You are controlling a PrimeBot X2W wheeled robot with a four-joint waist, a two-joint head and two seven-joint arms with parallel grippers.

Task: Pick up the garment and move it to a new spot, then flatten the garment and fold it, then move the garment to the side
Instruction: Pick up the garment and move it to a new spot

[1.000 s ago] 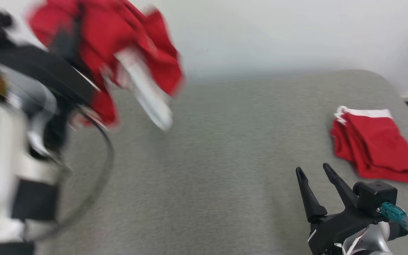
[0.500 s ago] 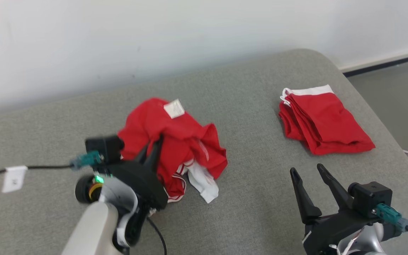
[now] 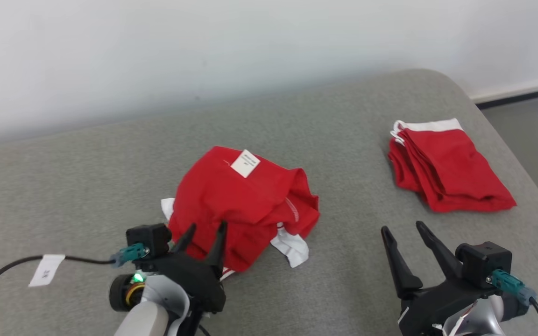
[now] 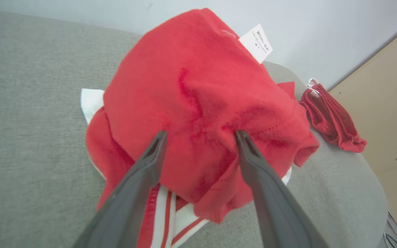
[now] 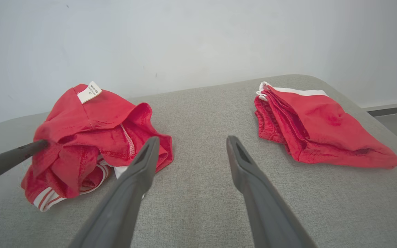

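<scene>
The left gripper (image 3: 207,225) sits low at the near left. Its two dark fingers are spread wide and point toward the far side, and its pale forearm (image 3: 145,322) lies just behind it, nearer still. The right gripper (image 3: 401,226) sits at the near right, its fingers likewise parted, pointing far and slightly left.

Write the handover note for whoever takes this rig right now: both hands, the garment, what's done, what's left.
Left hand: open, fingertips at the near edge of the crumpled red garment, not gripping it.
Right hand: open, empty, over the bare grey surface.
Garment: bunched heap mid-surface, white label on top; a folded red garment lies off to the right.
Done: apparently the move to a new spot.
Left: flatten, fold, move aside.
</scene>
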